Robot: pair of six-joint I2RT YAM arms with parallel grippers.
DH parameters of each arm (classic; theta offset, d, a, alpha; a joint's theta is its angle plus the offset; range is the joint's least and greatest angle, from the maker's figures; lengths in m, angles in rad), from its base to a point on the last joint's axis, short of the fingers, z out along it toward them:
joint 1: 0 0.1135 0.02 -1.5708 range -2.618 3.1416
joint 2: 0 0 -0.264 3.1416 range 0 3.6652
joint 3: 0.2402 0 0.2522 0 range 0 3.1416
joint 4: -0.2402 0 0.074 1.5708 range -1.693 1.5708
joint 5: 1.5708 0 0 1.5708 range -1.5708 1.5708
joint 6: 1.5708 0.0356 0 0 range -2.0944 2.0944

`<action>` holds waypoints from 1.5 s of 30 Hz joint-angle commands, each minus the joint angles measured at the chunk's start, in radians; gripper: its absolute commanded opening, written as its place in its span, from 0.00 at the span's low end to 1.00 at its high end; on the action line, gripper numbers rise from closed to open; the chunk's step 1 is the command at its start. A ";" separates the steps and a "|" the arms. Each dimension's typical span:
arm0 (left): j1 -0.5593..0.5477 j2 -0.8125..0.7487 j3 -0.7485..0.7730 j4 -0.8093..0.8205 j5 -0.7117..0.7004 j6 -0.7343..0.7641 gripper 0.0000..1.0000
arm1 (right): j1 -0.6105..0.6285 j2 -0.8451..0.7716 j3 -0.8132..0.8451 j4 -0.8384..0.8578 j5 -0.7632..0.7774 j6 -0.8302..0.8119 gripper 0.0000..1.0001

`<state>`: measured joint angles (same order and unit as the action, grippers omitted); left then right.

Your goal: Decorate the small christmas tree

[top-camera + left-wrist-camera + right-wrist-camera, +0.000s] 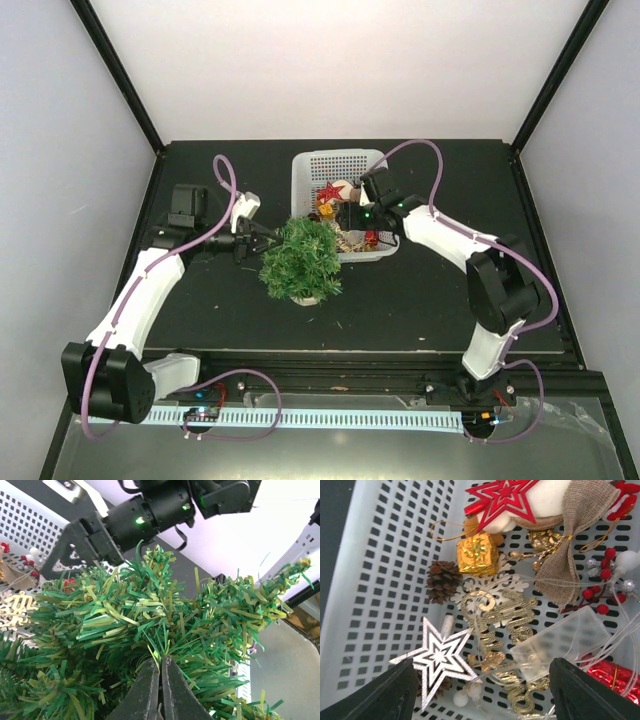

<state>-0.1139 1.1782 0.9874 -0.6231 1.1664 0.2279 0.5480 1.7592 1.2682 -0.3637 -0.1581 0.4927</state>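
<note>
The small christmas tree (300, 260) stands on its pale base at the table's middle, in front of the white mesh basket (310, 170). My left gripper (262, 240) is at the tree's left side. In the left wrist view it (161, 662) is shut among the green branches (150, 610), with a thin needle pinched between the tips. My right gripper (352, 215) hovers open over the basket. In the right wrist view it (482, 680) is open and empty above a silver star (437, 657) and a gold script ornament (505, 625).
The basket (380, 580) also holds a red star (502, 500), a gold gift box (477, 554), a pine cone (442, 581), a burlap bow (570, 540), red berries (600, 590) and a clear plastic box (560, 640). A black block (187, 203) of my left arm sits at the far left.
</note>
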 commanded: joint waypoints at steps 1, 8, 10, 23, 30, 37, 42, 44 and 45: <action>-0.017 -0.055 -0.019 0.096 0.027 -0.024 0.02 | -0.007 0.053 0.055 -0.051 0.092 -0.017 0.73; -0.028 -0.052 -0.028 0.106 -0.001 -0.025 0.02 | -0.014 0.109 0.108 -0.119 0.193 -0.004 0.73; -0.027 -0.052 -0.033 0.104 -0.006 -0.022 0.03 | -0.021 0.107 0.101 -0.118 0.205 0.002 0.73; -0.028 -0.054 -0.037 0.038 -0.024 0.047 0.04 | -0.089 0.075 0.040 -0.119 0.244 0.002 0.74; -0.028 -0.056 -0.008 -0.060 -0.072 0.140 0.16 | -0.100 0.043 0.009 -0.123 0.285 -0.006 0.74; -0.025 -0.060 0.014 -0.119 -0.136 0.189 0.28 | -0.109 -0.004 -0.024 -0.132 0.312 -0.010 0.74; -0.015 -0.085 0.010 -0.128 -0.173 0.205 0.36 | -0.118 -0.028 -0.043 -0.143 0.328 -0.016 0.74; -0.011 -0.098 0.008 -0.132 -0.188 0.209 0.37 | -0.125 -0.031 -0.053 -0.143 0.329 -0.018 0.74; -0.011 -0.105 0.007 -0.138 -0.192 0.212 0.37 | -0.128 -0.033 -0.059 -0.142 0.330 -0.018 0.74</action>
<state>-0.1314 1.1107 0.9630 -0.7223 1.0149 0.4042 0.4416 1.7535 1.2358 -0.4934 0.1287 0.4889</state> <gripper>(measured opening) 0.366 0.741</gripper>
